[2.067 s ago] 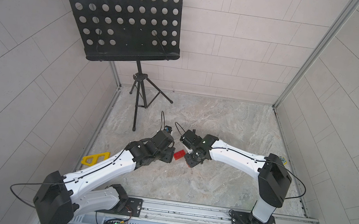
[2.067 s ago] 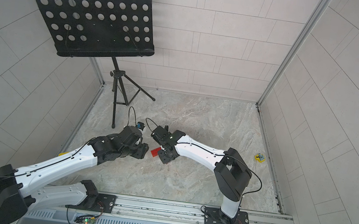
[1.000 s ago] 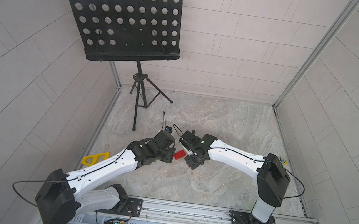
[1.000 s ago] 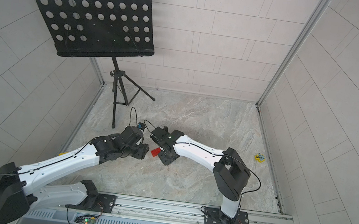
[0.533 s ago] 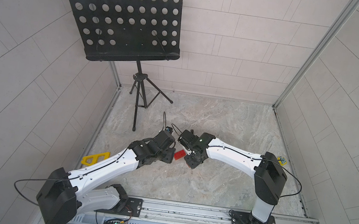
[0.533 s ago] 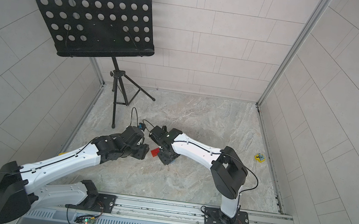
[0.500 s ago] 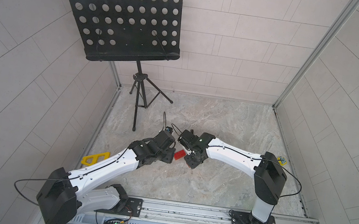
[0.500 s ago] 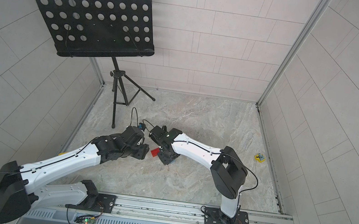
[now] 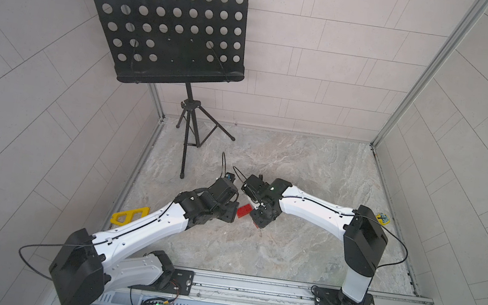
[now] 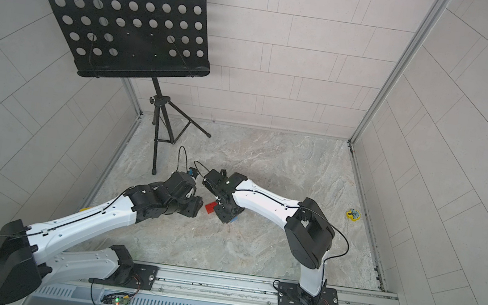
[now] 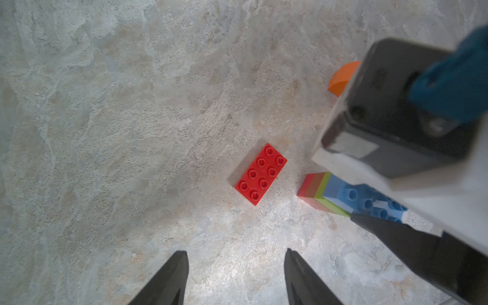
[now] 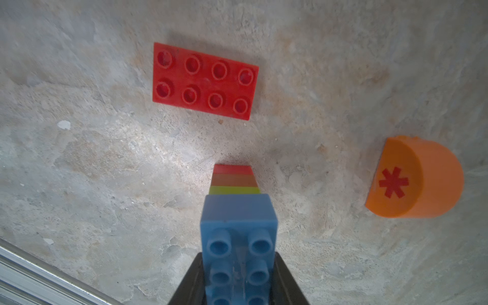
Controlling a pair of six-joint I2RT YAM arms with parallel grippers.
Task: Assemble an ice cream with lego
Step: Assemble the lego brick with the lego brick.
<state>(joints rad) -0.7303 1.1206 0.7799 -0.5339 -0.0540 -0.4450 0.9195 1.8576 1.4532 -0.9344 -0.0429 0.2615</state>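
Right gripper point(image 12: 239, 260) is clamped on a blue studded plastic brick point(image 12: 237, 221) that tops a narrow stem of lime green, brown-orange and red bricks point(image 12: 233, 179), tilted, red end down at the marbled floor point(image 12: 105, 163). Just left lies a red eight-stud oblong brick point(image 11: 260, 174), flat, studs up. Left gripper point(image 11: 235, 252) hovers left of it, fingers spread, empty. An orange half-round plastic dome point(image 12: 414, 179) with a red asterisk lies apart from both.

red asterisk point(image 12: 393, 182), on orange half-round brick point(image 12: 435, 179)
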